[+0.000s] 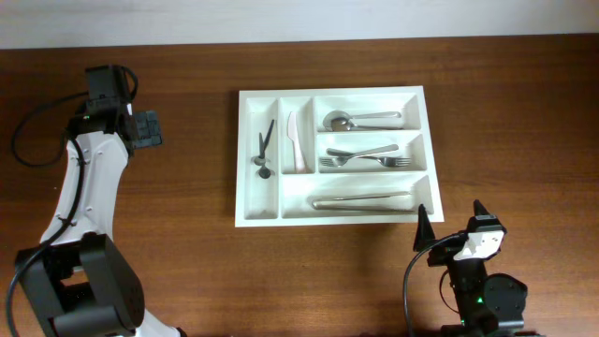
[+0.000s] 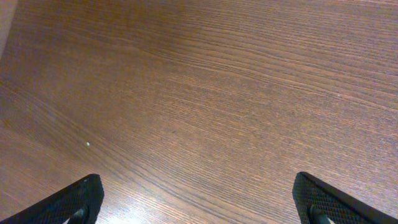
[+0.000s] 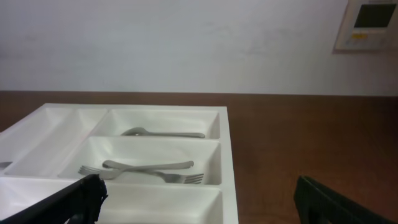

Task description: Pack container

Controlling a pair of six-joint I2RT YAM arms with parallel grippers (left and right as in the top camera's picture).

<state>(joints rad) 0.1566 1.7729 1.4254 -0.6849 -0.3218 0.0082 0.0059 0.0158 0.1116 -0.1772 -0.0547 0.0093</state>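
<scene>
Brown wooden table, white wall, wall panel

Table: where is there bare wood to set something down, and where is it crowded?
Bare table lies right of the tray, between the tray's left wall and the left arm, and in front of the tray, left of the right gripper. Crowded: every tray compartment holds cutlery, and the right gripper sits close by its near right corner.
</scene>
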